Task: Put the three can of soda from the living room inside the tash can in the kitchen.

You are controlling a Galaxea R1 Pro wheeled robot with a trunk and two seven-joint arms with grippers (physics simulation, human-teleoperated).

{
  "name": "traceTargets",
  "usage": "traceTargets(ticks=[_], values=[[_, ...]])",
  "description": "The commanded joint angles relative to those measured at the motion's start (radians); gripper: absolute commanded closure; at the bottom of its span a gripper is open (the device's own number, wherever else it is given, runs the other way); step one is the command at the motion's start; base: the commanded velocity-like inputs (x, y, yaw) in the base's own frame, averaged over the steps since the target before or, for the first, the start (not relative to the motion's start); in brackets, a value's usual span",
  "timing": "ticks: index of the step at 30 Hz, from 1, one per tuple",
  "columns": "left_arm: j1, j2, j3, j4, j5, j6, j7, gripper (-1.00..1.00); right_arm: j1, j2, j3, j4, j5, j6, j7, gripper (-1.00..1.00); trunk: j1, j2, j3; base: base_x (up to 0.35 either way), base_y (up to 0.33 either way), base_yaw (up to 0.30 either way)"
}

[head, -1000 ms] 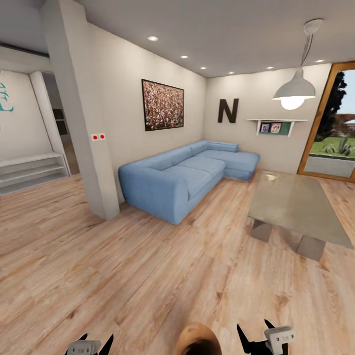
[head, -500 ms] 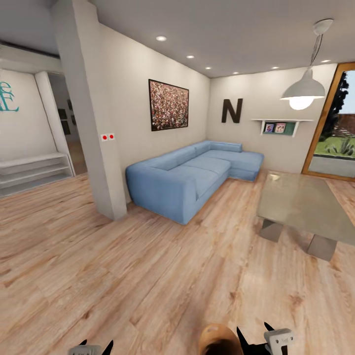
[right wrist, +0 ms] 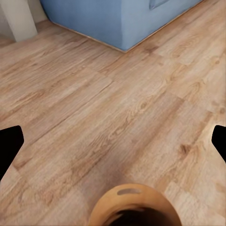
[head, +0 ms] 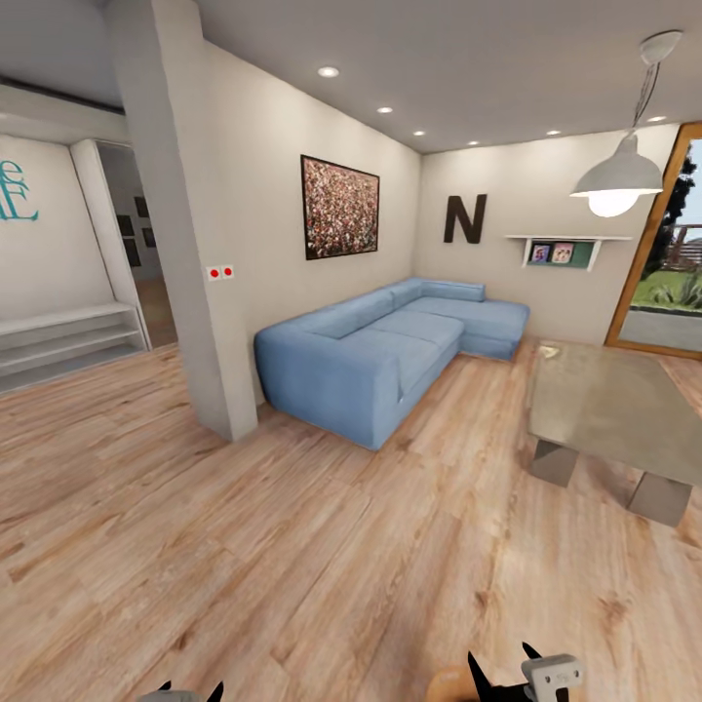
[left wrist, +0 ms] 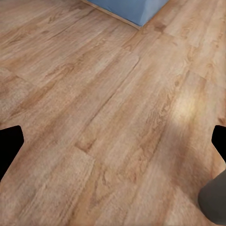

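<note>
I am in the living room, with its blue L-shaped sofa (head: pixel 390 346) and the dark "N" (head: pixel 465 218) on the far wall. The soda cans are out of view. At the head view's lower edge, just left of my right gripper (head: pixel 500 665), peeks the trash can's copper-brown rim (head: pixel 447 685). Its glossy inside (right wrist: pixel 134 207) lies below the right gripper (right wrist: pixel 113 141), whose black fingertips stand wide apart. My left gripper (head: pixel 190 691) is low over the plank floor, open (left wrist: pixel 113 141), holding nothing. A grey rounded shape (left wrist: pixel 214 200) sits beside it.
A glass coffee table (head: pixel 614 405) on grey legs stands at the right. A thick white pillar (head: pixel 190 253) rises left of the sofa, with white shelves (head: pixel 63 336) beyond it. A pendant lamp (head: pixel 619 180) hangs over the table. Wood floor (head: pixel 292 546) stretches ahead.
The camera has moved, so the whole room has shifted right in the picture. The trash can has slid toward the lower right edge. Both grippers stay open.
</note>
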Motion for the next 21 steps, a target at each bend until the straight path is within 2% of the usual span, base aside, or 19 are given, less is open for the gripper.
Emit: traceTargets(ticks=[1,18,21], values=[[0.0,0.0,0.0,0.001,0.0,0.0,0.0,-1.0,0.0,0.0,0.0,0.001,0.0,0.0,0.0,-1.0,0.0,0.0,0.0,0.079,0.032,0.0],[-0.002,-0.004,0.003,0.004,0.001,-0.001,0.001,-1.0,-0.005,-0.008,-0.012,0.007,-0.009,0.009,-0.002,-1.0,0.0,0.0,0.0,0.021,0.008,0.0],[-0.002,-0.005,0.003,0.004,0.0,-0.001,0.001,-1.0,-0.007,-0.011,-0.017,0.009,-0.011,0.014,-0.002,-1.0,0.012,-0.021,-0.009,0.001,0.001,0.0]])
